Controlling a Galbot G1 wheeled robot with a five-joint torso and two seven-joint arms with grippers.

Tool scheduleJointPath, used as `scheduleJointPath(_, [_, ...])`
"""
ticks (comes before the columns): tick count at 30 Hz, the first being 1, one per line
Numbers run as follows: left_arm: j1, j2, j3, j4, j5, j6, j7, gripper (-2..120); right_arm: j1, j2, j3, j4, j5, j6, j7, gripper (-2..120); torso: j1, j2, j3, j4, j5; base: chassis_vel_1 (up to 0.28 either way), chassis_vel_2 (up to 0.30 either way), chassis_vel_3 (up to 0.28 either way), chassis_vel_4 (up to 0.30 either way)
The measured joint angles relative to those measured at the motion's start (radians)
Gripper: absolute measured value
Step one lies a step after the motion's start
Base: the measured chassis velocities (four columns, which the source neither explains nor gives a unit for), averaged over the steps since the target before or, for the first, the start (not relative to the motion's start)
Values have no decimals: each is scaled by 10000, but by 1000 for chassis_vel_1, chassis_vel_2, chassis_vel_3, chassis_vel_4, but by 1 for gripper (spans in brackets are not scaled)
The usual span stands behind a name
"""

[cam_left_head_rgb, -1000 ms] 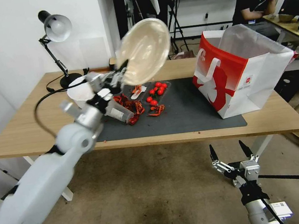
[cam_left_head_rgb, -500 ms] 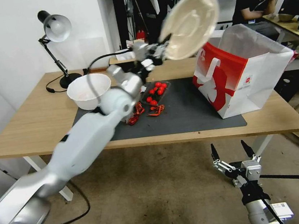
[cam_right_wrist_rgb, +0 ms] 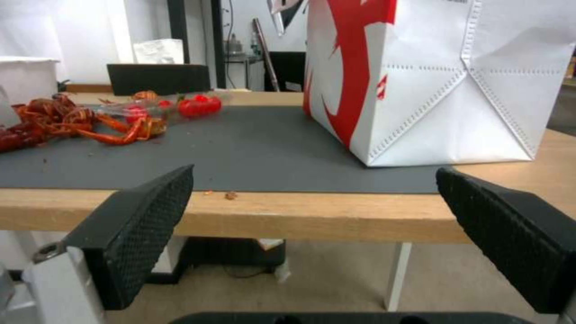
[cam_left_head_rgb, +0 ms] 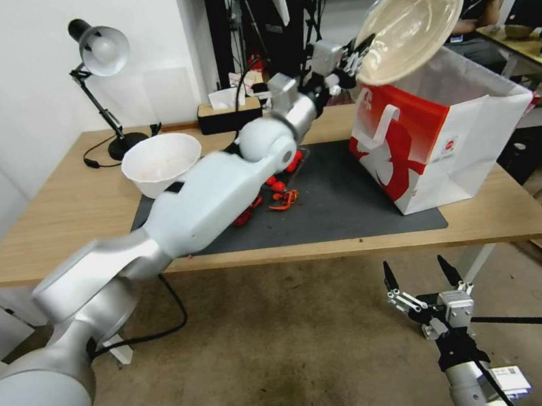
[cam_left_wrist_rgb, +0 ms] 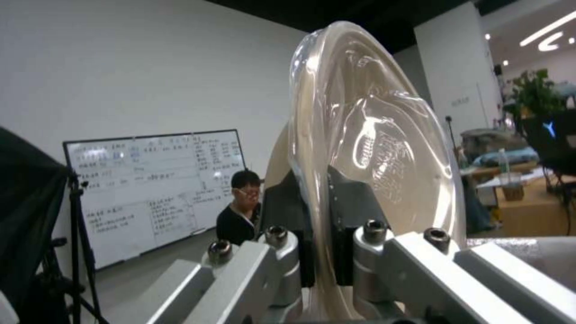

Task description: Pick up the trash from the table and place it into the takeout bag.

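Head view, table (cam_left_head_rgb: 56,223): light wood, dark mat (cam_left_head_rgb: 338,211), red scraps.
Left gripper (cam_left_head_rgb: 351,61): clamps beige lid (cam_left_head_rgb: 410,21) above takeout bag (cam_left_head_rgb: 434,137).
Right gripper (cam_left_head_rgb: 423,280): low, jaws wide.

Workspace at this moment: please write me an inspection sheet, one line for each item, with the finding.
Surface: table with light wood top, dark grey mat in the middle, crumbs near the front edge.
Job's things: round beige lid held tilted above the takeout bag, which stands open on the mat's right end.
Clutter: white bowl, red food scraps, tissue box, desk lamp.
Grippers: left gripper shut on the lid's rim; right gripper open, low, in front of the table.
Cables: lamp cord on the table; black cable under the left arm.
Surroundings: whiteboard, tripod, second desk behind.
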Motion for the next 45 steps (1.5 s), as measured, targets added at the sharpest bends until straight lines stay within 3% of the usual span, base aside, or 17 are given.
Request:
scheduleJointPath(2, [-109, -105, 96, 120, 141, -21, 0, 4, -3, -6, 4, -12, 10, 11, 0, 100, 0, 0, 0, 2, -1, 0, 0, 0, 0])
scheduleJointPath(10, [-948, -1056, 762, 1472, 2334, -676, 186, 4, 15, -53, 3, -49, 76, 47, -12, 100, -1, 1, 0, 0, -1, 0, 0, 0, 0])
scheduleJointPath(17, [-1019, -1134, 797, 1585, 2498, -695, 178, 4, 17, -67, 3, -49, 90, 47, -13, 100, -1, 0, 0, 0, -1, 0, 0, 0, 0])
scheduleJointPath(18, [-1040, -1158, 817, 1612, 2542, -699, 168, 19, 18, -74, 3, -49, 94, 47, -13, 100, 0, 1, 0, 0, 0, 0, 0, 0, 0])
scheduleJointPath(19, [-1062, -1178, 839, 1633, 2570, -703, 155, 25, 19, -77, 4, -49, 98, 47, -13, 100, -1, 1, 0, 0, 0, 0, 0, 0, 0])
scheduleJointPath(22, [-1082, -1191, 865, 1648, 2594, -705, 138, 25, 21, -83, 4, -49, 103, 47, -13, 100, -1, 0, 0, 0, 0, 0, 0, 0, 0])
scheduleJointPath(23, [-1135, -1216, 964, 1667, 2620, -705, 62, 37, 23, -105, 6, -49, 122, 48, -14, 100, -1, 1, -1, 0, -1, 0, 0, 0, 0])
scheduleJointPath(24, [-1135, -1216, 964, 1667, 2620, -705, 62, 37, 23, -105, 6, -49, 122, 48, -14, 100, -1, 1, -1, 0, -1, 0, 0, 0, 0])
scheduleJointPath(27, [-1173, -1219, 1081, 1660, 2624, -705, -9, 55, 32, -114, 11, -49, 143, 51, -15, 100, -1, 0, 0, 1, -1, 0, 0, 0, 0])
scheduleJointPath(36, [-1192, -949, 1226, 1413, 2617, -707, -292, 83, 87, -78, -37, -104, 153, 67, -36, 100, -2, 1, -1, 1, -2, 0, 0, 0, 0])
scheduleJointPath(38, [-1053, -752, 1128, 1239, 2577, -681, -454, 96, 102, -88, -52, -107, 146, 68, -45, 100, -1, 1, -1, -1, -2, 0, 0, 0, 0])
scheduleJointPath(43, [-749, -267, 1102, 655, 2361, -254, -866, 99, 96, -108, -44, -62, 150, 50, -68, 100, -2, 1, -1, 1, -3, 0, 0, 0, 0])
scheduleJointPath(45, [-405, 171, 883, 81, 1839, 141, -1351, 100, 80, -100, -57, -61, 150, 46, -76, 100, -1, 1, -1, -1, -4, 0, 0, 0, 0])
